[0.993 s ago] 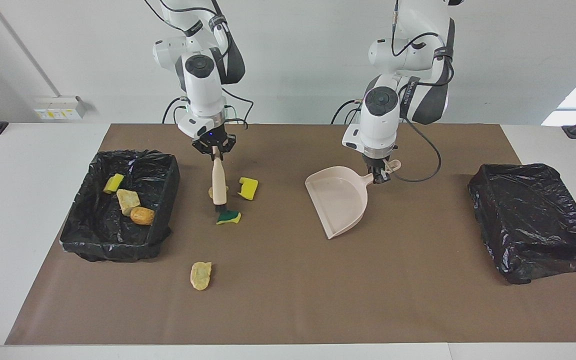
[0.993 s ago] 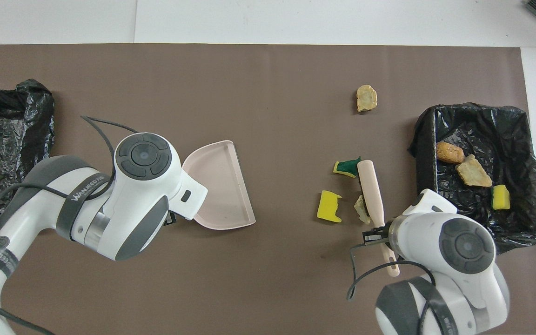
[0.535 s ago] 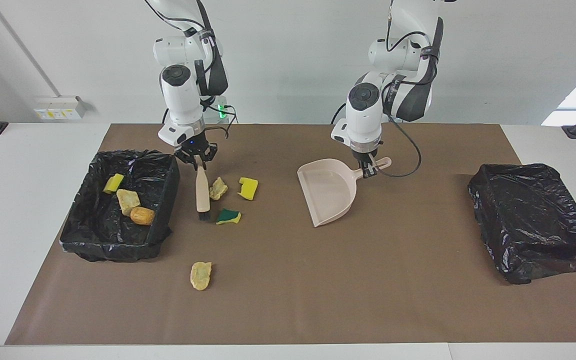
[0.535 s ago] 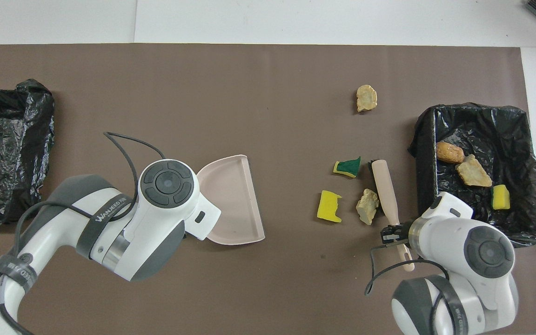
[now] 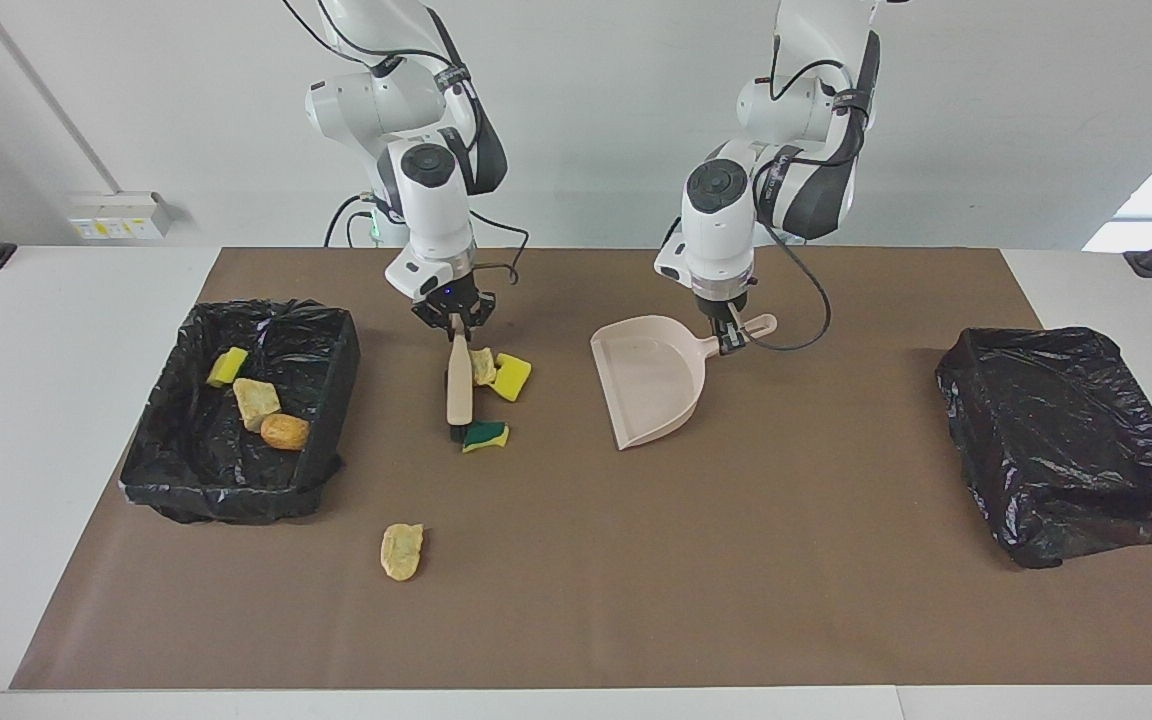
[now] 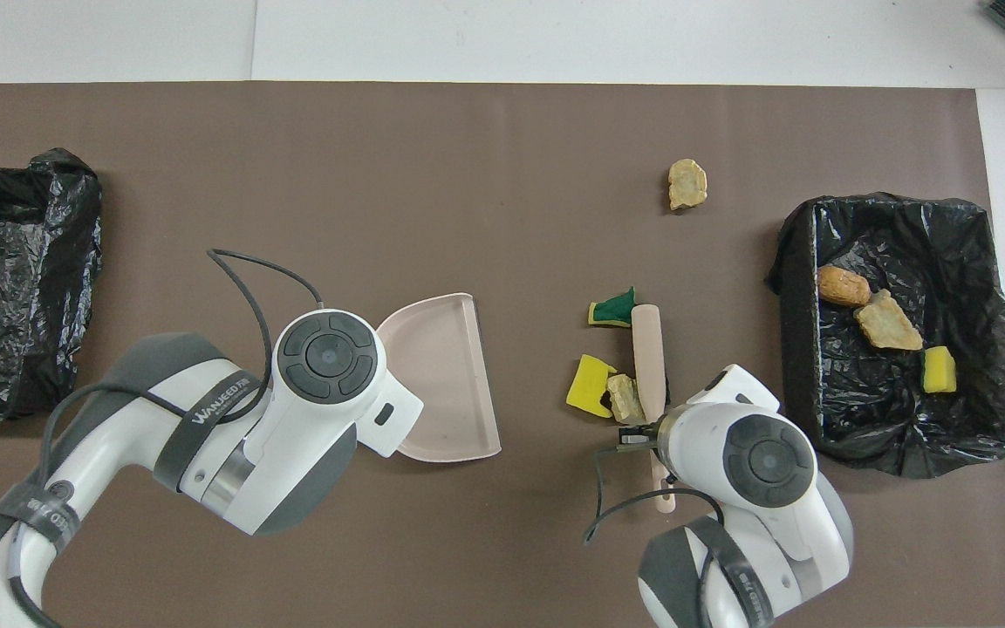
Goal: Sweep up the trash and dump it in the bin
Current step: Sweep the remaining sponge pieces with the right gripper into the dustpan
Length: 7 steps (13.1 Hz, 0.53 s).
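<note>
- Sponge and rock-like trash: yellow chunk (image 5: 513,376), beige lump (image 5: 482,365) and green-and-yellow sponge (image 5: 485,435) lie touching my brush (image 5: 457,393), between bin (image 5: 151,440) and dustpan (image 5: 651,392); another beige lump (image 5: 402,551) sits apart, farther from me; three pieces are binned.
- Handling, I judge: sponges light, soft, apt to tumble; rocks stiffer, heavier. Push, don't pinch.
- Right gripper (image 5: 454,318): clamped on the brush handle.
- Left gripper (image 5: 728,340): clamped on the dustpan handle.
</note>
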Each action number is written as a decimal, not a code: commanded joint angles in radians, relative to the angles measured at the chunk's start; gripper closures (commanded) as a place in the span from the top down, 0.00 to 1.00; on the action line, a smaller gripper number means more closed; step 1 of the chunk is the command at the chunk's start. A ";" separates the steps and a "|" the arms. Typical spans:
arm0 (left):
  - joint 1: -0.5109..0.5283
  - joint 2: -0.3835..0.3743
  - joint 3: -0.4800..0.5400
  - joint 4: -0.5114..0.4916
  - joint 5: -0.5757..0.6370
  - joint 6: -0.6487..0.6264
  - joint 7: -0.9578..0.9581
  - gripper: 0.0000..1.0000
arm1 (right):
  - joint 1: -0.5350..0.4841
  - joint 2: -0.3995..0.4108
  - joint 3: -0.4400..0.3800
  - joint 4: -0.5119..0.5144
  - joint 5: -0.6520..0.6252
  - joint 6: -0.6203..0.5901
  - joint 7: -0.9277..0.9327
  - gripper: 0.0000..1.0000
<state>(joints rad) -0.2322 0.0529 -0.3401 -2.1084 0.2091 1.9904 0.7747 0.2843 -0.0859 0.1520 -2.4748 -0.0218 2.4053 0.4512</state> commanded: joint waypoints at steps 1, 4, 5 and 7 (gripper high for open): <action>-0.013 -0.039 0.007 -0.045 0.018 0.030 0.008 0.00 | 0.067 0.139 0.001 0.143 0.008 -0.029 0.116 0.00; -0.010 -0.039 0.007 -0.051 0.016 0.042 0.008 0.00 | 0.162 0.247 0.003 0.259 0.046 -0.026 0.190 0.00; -0.007 -0.039 0.007 -0.053 0.016 0.044 0.008 0.00 | 0.182 0.259 0.004 0.286 0.118 -0.022 0.181 0.00; -0.003 -0.039 0.007 -0.053 0.015 0.059 0.008 0.00 | 0.229 0.268 0.007 0.330 0.219 -0.035 0.153 0.00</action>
<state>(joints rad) -0.2316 0.0498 -0.3395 -2.1199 0.2115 2.0093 0.7748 0.4847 0.1502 0.1543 -2.2035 0.1195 2.3976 0.6292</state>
